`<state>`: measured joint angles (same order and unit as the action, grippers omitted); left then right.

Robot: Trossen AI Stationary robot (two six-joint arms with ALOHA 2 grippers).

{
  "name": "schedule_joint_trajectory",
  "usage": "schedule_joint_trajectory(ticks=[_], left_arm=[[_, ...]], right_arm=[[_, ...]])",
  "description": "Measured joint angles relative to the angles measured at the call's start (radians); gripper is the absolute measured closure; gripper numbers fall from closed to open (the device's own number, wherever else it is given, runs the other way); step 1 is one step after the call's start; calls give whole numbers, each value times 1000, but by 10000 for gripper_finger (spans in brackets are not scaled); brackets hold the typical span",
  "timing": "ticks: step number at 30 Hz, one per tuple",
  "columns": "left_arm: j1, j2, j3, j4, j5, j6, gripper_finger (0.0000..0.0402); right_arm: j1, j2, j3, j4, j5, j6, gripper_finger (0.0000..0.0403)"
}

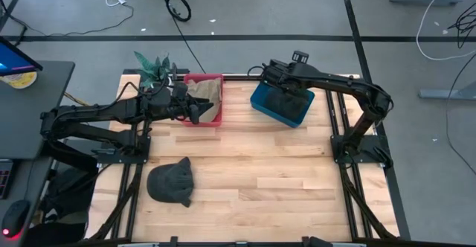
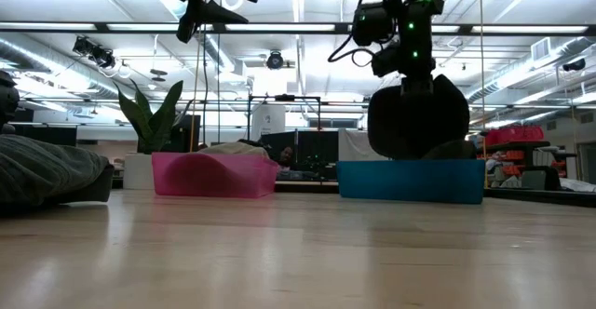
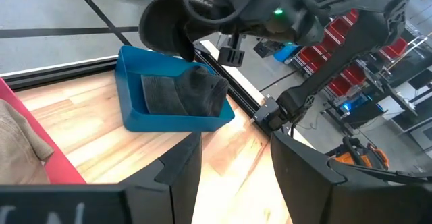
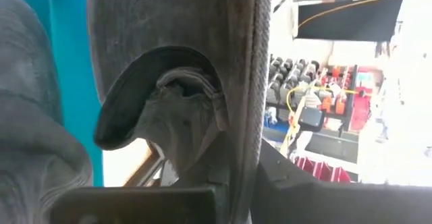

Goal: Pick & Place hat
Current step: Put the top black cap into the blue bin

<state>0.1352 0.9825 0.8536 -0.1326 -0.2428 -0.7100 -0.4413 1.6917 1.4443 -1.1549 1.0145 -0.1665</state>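
Note:
My right gripper is shut on a dark cap that hangs over the blue bin at the table's far right. The left wrist view shows that cap above another grey hat lying in the blue bin. My left gripper is open and touches nothing, hovering over the pink bin, which holds a tan hat. A third dark grey hat lies flat on the table near the left front. My right gripper holds the dark cap by its upper edge, pinched between the two fingers, which point mostly sideways and slightly down. The cap hangs below the fingers, clear of the grey hat in the bin, its lower edge about level with the bin's rim.
A potted plant stands at the far left corner behind the pink bin. The two bins sit side by side along the far edge. Bare wooden table spreads across the middle and near right.

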Motion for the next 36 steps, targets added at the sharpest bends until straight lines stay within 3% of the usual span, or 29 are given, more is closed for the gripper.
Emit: schedule_joint_trajectory(ticks=[8, 16, 32, 36], left_arm=[[0, 0, 0, 0, -19, 19, 220], [1, 0, 0, 1, -52, 20, 220], [1, 0, 0, 1, -51, 18, 220], [1, 0, 0, 1, -51, 18, 220]], right_arm=[[50, -72, 0, 1, -39, -16, 385], [48, -75, -9, -55, -115, 146, 385], [34, -74, -238, 51, -131, 230, 385], [50, -74, -263, 81, -198, 259, 385]])
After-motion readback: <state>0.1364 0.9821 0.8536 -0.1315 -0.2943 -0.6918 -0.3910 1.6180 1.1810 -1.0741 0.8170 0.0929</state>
